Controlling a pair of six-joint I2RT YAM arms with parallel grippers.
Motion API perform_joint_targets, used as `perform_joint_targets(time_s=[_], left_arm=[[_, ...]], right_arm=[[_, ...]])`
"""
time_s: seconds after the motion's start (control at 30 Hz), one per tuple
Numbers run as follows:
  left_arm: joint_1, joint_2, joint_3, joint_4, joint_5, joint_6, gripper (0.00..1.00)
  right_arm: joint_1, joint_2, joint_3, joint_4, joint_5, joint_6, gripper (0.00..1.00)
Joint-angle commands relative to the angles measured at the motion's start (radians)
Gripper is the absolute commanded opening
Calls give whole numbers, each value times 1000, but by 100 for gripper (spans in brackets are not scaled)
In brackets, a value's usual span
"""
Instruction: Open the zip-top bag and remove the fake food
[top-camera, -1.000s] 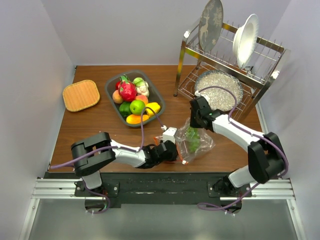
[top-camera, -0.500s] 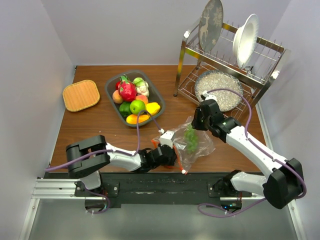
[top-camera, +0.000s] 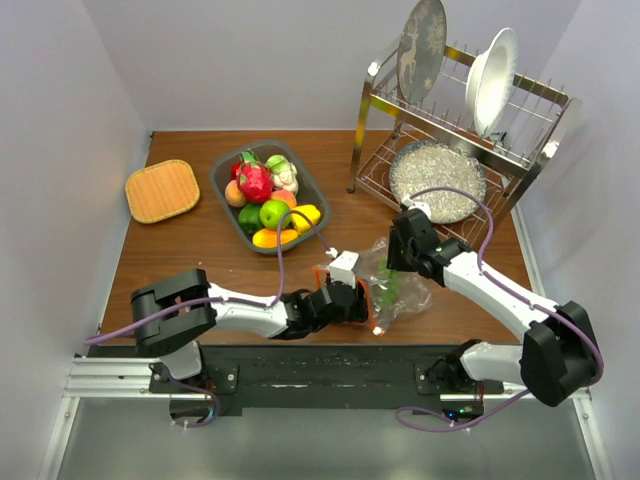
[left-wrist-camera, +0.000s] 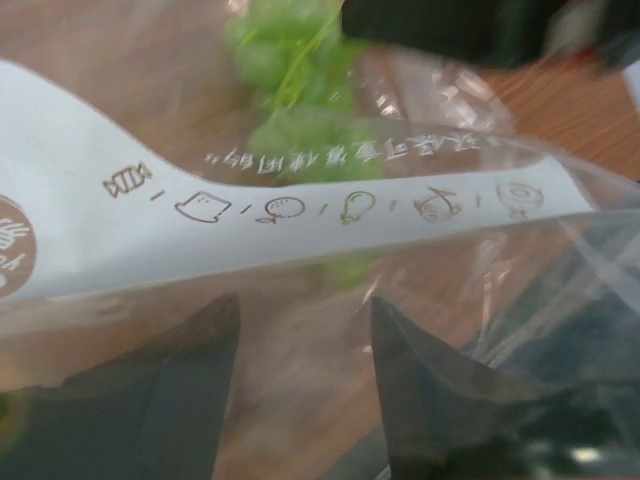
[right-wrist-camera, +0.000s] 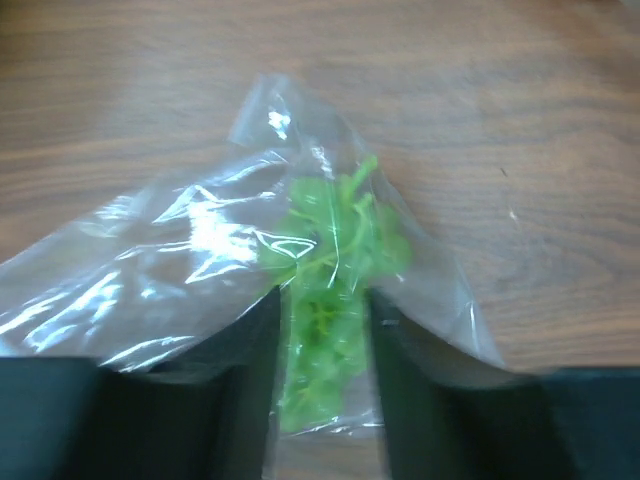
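The zip-top bag (top-camera: 405, 292) lies crumpled on the wooden table near its front edge, with its orange-red zip strip (top-camera: 374, 312) facing my left gripper (top-camera: 358, 300). A leafy green piece of fake food (top-camera: 387, 288) shows inside it. In the left wrist view, the bag's white printed band (left-wrist-camera: 300, 220) drapes over my left gripper (left-wrist-camera: 303, 300), whose jaws stand apart with only film and table between them. My right gripper (right-wrist-camera: 322, 297) is open, one finger on each side of the green piece (right-wrist-camera: 335, 250) under the bag's film (right-wrist-camera: 180, 260).
A grey bin (top-camera: 218, 178) with several toy fruits sits at the back left, beside a woven mat (top-camera: 162, 190). A metal dish rack (top-camera: 455, 120) with plates and a white bowl (top-camera: 437, 180) stands at the back right. The table's front edge is just in front of the bag.
Both grippers have opened. The bag, held between them before, is now loose. My right gripper has shifted a little over it.
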Motion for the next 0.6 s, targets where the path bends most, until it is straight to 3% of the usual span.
perform_joint_targets(time_s=[0.0, 0.17, 0.3, 0.57], left_arm=[[13, 44, 108, 39, -39, 53, 64], [42, 121, 197, -12, -36, 65, 73], [56, 173, 257, -35, -38, 91, 80], [60, 269, 361, -99, -36, 142, 86]], right_arm=[[2, 22, -40, 10, 78, 18, 26], [4, 53, -63, 36, 72, 29, 9], [4, 56, -83, 57, 43, 24, 1], [2, 16, -120, 94, -124, 37, 0]])
